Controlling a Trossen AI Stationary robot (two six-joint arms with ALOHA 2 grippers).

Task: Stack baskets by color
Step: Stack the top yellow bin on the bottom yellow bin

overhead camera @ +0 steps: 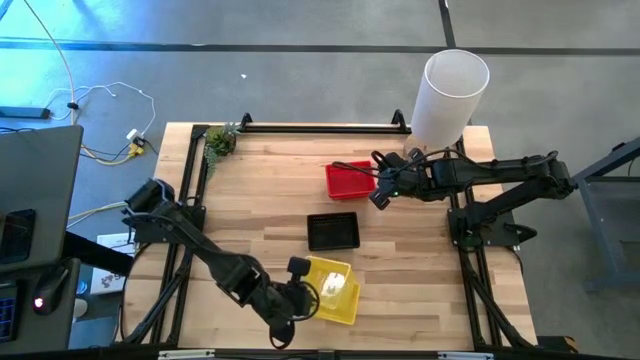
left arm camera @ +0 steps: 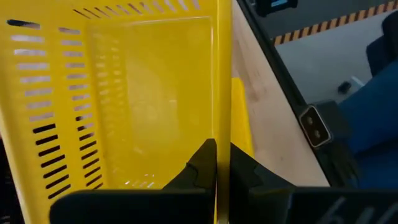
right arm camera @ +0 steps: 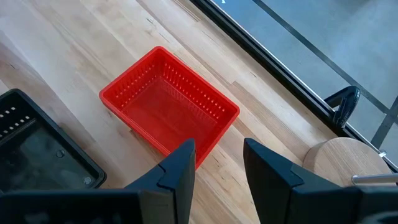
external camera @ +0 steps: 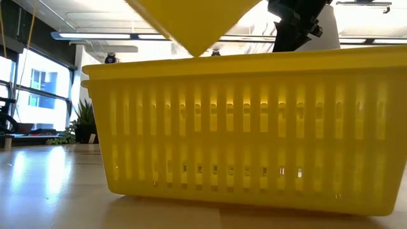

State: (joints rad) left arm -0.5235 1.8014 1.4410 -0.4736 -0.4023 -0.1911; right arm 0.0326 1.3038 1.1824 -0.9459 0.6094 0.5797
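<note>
Yellow basket (left arm camera: 124, 93) looks light, stiff and thin-walled, best pinched at the rim. Left gripper (left arm camera: 217, 163) is clamped on its wall; right gripper (right arm camera: 217, 163) hovers with fingers apart above the red basket (right arm camera: 169, 107).

Wooden table (overhead camera: 270, 200) (slatted) carries red basket (overhead camera: 349, 180), black basket (overhead camera: 333, 231), yellow basket (overhead camera: 340, 301).

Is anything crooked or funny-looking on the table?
Yes. The yellow basket in the left gripper hangs tilted, one corner dipping over the yellow stack. The red basket and black basket sit flat.
</note>
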